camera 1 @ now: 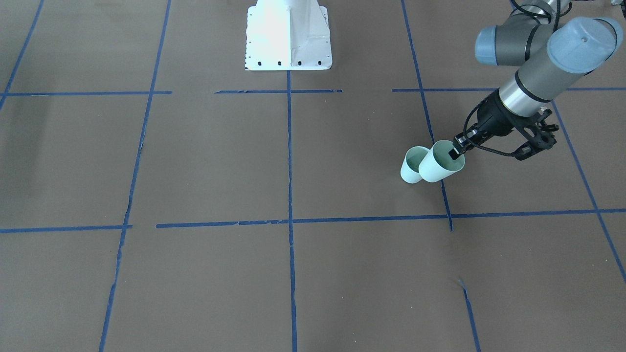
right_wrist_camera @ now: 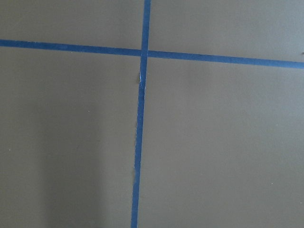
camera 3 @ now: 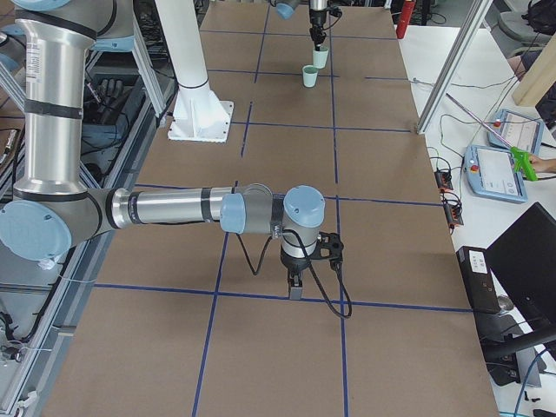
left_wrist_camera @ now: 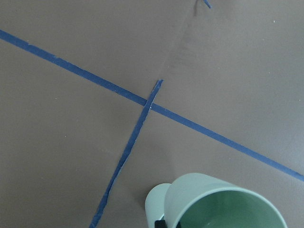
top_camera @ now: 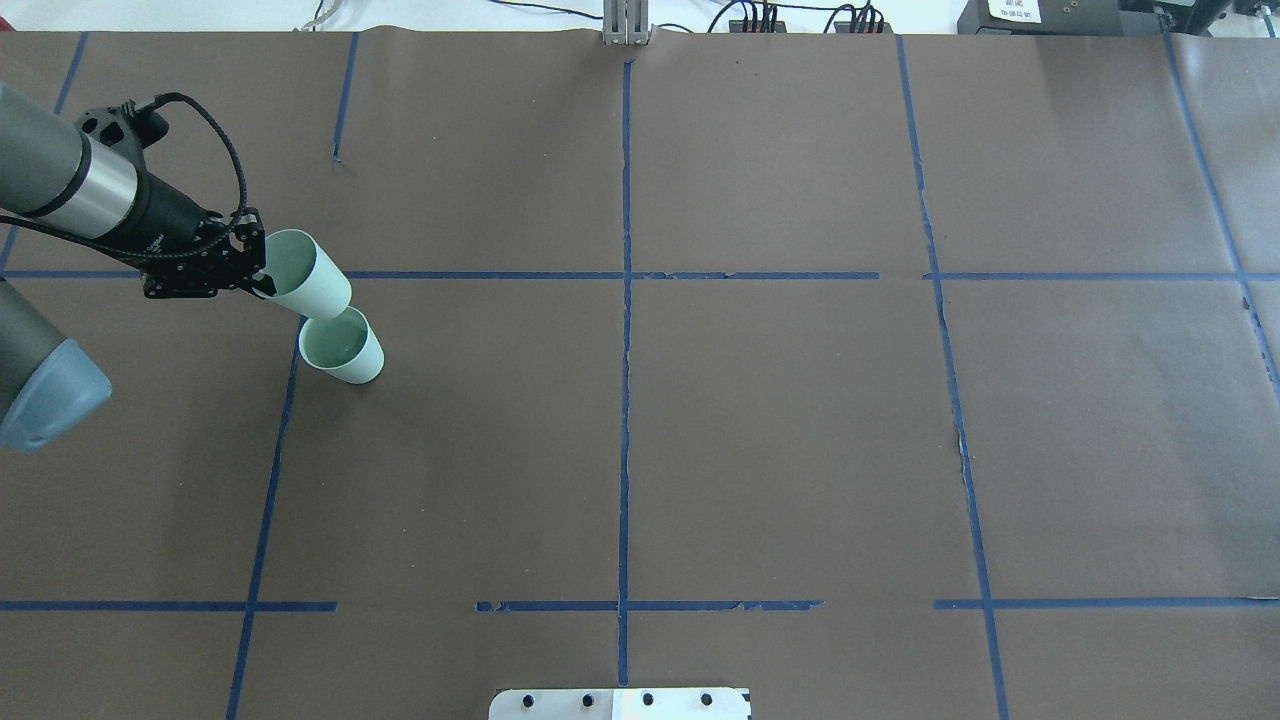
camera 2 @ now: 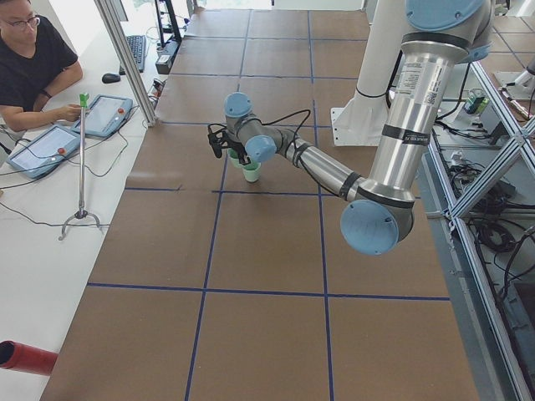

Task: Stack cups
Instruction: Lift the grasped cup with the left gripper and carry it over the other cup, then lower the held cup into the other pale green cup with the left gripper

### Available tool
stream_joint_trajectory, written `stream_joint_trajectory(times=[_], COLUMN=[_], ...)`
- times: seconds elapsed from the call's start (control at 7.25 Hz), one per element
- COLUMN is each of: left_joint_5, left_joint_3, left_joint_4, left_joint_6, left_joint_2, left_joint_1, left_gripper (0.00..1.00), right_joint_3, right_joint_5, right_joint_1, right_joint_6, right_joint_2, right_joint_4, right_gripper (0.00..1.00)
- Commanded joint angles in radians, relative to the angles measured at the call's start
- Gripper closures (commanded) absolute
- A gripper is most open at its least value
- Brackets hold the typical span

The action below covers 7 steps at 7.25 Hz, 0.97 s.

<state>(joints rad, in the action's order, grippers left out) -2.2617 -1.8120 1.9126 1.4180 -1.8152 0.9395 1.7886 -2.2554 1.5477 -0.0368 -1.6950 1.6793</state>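
Two pale mint-green cups are near the table's left side. One cup stands upright on the brown table, and it also shows in the front view. My left gripper is shut on the rim of the other cup and holds it tilted, off the table, close beside the standing one. In the front view the held cup overlaps the standing cup. The left wrist view shows the held cup with the standing cup behind it. My right gripper shows only in the exterior right view, so I cannot tell its state.
Blue tape lines divide the brown table cover. The white robot base stands at the robot's edge. In the exterior left view an operator sits beside tablets past the table's far edge.
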Motion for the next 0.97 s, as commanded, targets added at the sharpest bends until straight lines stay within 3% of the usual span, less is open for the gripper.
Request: stream_joint_trajectory(times=[0.0, 0.83], left_joint_5=[0.013, 0.082], left_joint_3=[-0.013, -0.093], left_joint_4=[-0.027, -0.138], left_joint_6=[0.012, 0.016], left_joint_2=[-0.006, 0.001], left_joint_1=[-0.015, -0.07], left_gripper=[1.0, 1.0], right_joint_3=[0.0, 0.0], right_joint_5=[-0.001, 0.0], right_joint_1=[0.0, 0.0], right_joint_6=[0.0, 0.0], right_joint_2=[0.0, 0.0], right_joint_4=[0.0, 0.0], right_gripper=[0.0, 0.0])
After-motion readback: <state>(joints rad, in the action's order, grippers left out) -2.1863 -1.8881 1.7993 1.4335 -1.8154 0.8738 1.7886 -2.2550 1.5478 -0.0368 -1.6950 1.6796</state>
